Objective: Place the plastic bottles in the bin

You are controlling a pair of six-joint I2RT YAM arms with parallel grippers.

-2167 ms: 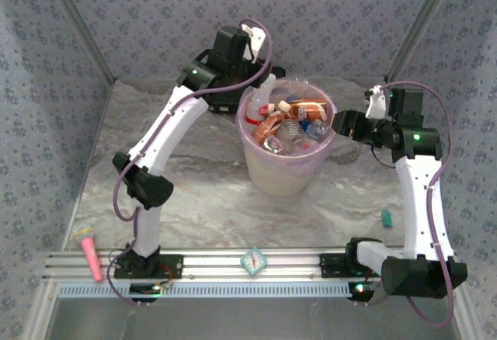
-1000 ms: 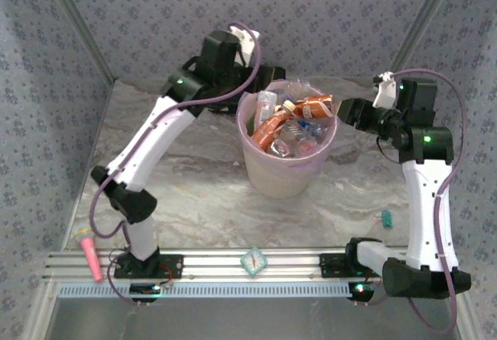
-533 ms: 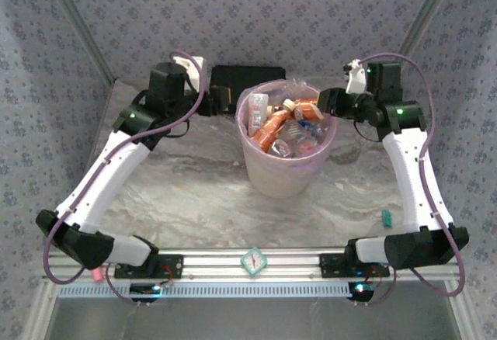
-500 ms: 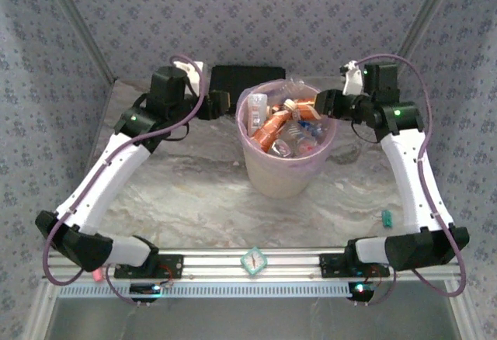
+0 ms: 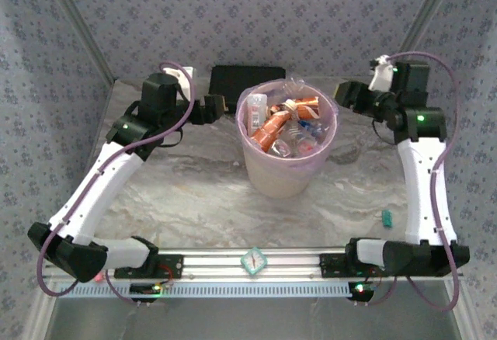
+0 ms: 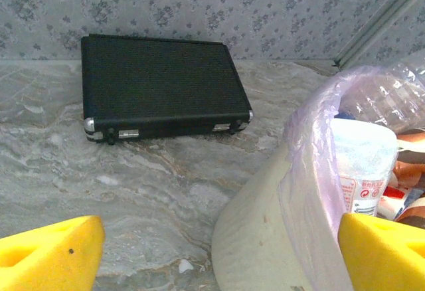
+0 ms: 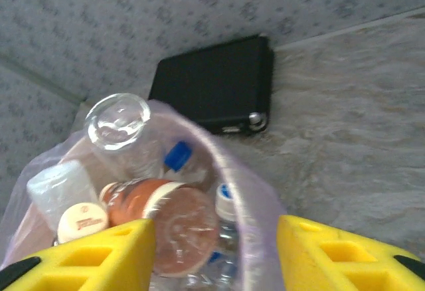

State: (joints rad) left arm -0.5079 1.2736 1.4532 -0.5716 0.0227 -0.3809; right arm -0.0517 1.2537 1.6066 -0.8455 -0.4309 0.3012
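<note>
Bottles [image 5: 286, 126] are lying heaped in the bin [image 5: 283, 175], which is standing upright in the middle of the tabletop [image 5: 194, 192]. Their count is hard to make out, as they are overlapping and the lower ones are sitting hidden under the pile. In the right wrist view a clear bottle [image 7: 119, 119] is pointing its base at the camera, next to an orange-brown one [image 7: 176, 221] and a white one [image 7: 56, 188] that is blurring into the pink liner. The right fingers [image 7: 332, 254] are standing wide apart with nothing between them, hanging over the bin's right rim, their tips showing in the lower part of the picture.

The left fingers [image 6: 53, 250] are also spreading wide and gripping nothing. Just their yellow pads are poking in at the lower corners of the left wrist view, level with the bin's left wall. There a white bottle with a red-printed label [image 6: 362, 165] is leaning inside the rim, and a clear one [image 6: 392, 92] above it is being cut off by the right edge. A black case [image 6: 159, 88] is lying flat against the back wall, apart from the bin. From above, the left wrist is covering its near left corner.
</note>
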